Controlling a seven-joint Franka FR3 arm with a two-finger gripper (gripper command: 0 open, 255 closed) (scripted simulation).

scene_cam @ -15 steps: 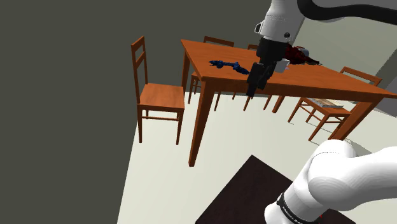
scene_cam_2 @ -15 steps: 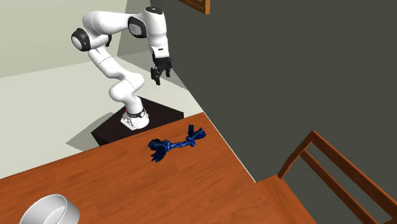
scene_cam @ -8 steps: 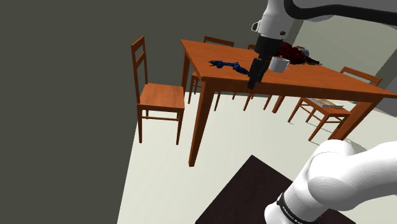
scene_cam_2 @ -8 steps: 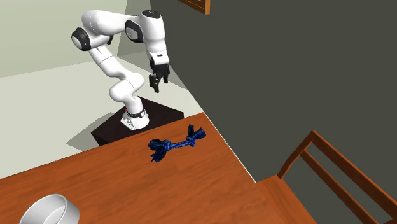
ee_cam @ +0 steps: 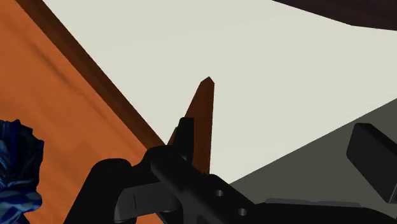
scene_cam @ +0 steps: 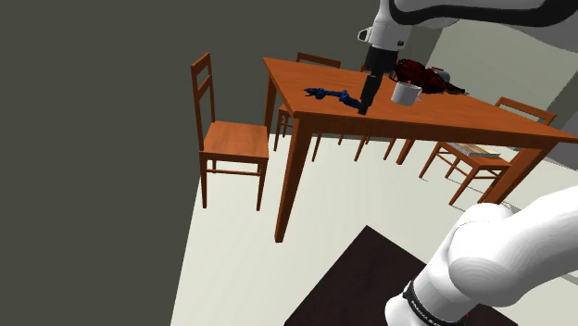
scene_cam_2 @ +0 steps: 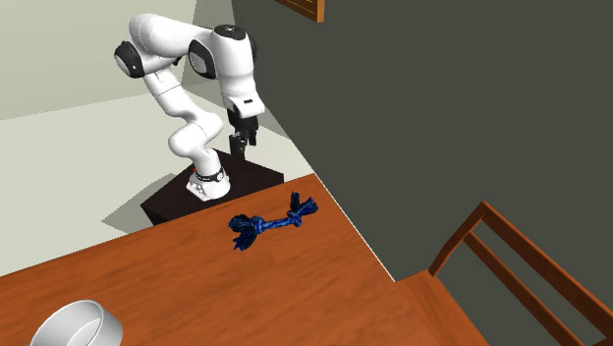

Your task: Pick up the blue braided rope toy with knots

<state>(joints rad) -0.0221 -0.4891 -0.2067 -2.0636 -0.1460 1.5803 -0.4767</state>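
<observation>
The blue braided rope toy with knots [scene_cam_2: 267,224] lies flat on the large brown wooden table [scene_cam_2: 187,285], near the table corner closest to the robot's stand. One knotted, frayed end reaches toward the table's edge by the dark wall.

The white jointed arm [scene_cam_2: 177,93] rises from its dark box stand [scene_cam_2: 260,177], which sits on the floor past that same corner of the table. Brown wooden chairs [scene_cam: 225,139] stand around the table. A round white bowl [scene_cam_2: 77,329] rests on the table, well apart from the rope, and a dark red lump [scene_cam: 424,74] lies further along the tabletop, too unclear to name.

The all-black two-finger gripper [scene_cam_2: 240,149] hangs off the table, above the floor beyond the corner and well apart from the toy. In the wrist view its two fingers stand wide apart with nothing between them, so the claw is spread and carries nothing.

The step in hand looks like the approach. To do it well, I judge that the hand should travel over the table corner until it is above the middle braid between the two knots. The wrist should turn so the fingers straddle the braid across its length. It should then come down until the tips nearly touch the tabletop before closing. A grip on a frayed end would likely slip. The knots on either side should keep a middle grip from sliding out.
</observation>
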